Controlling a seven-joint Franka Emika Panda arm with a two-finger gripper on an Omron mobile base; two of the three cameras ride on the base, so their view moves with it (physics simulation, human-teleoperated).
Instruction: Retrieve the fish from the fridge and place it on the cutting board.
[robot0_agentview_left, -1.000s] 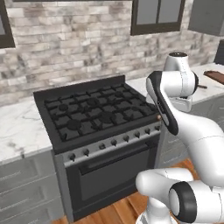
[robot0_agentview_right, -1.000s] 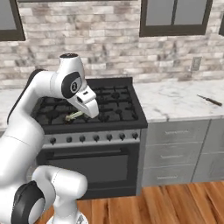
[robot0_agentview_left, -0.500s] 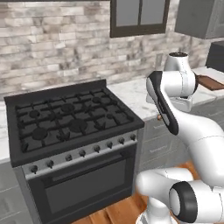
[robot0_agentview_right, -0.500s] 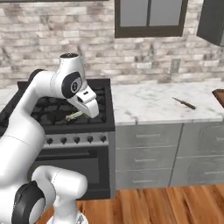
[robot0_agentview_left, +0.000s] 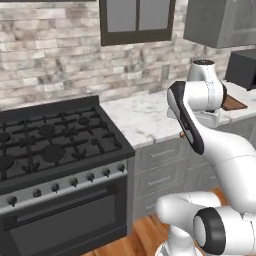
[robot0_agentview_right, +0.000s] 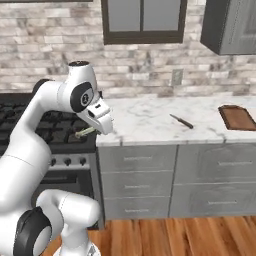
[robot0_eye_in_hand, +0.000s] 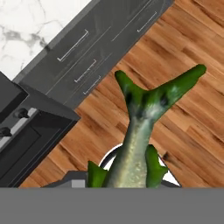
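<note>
While a knife (robot0_agentview_right: 181, 121) lies before the cutting board (robot0_agentview_right: 238, 117), the gripper (robot0_agentview_right: 95, 131) clamps the fish (robot0_eye_in_hand: 142, 131).

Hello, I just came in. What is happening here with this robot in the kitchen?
The robot arm's tool is shut on the fish, a slender green one whose tail sticks out in the hand view, over the wooden floor in front of the stove. The cutting board lies on the marble counter far to the right, beyond a knife. The board has nothing on it, so the fish has not been delivered yet.
</note>
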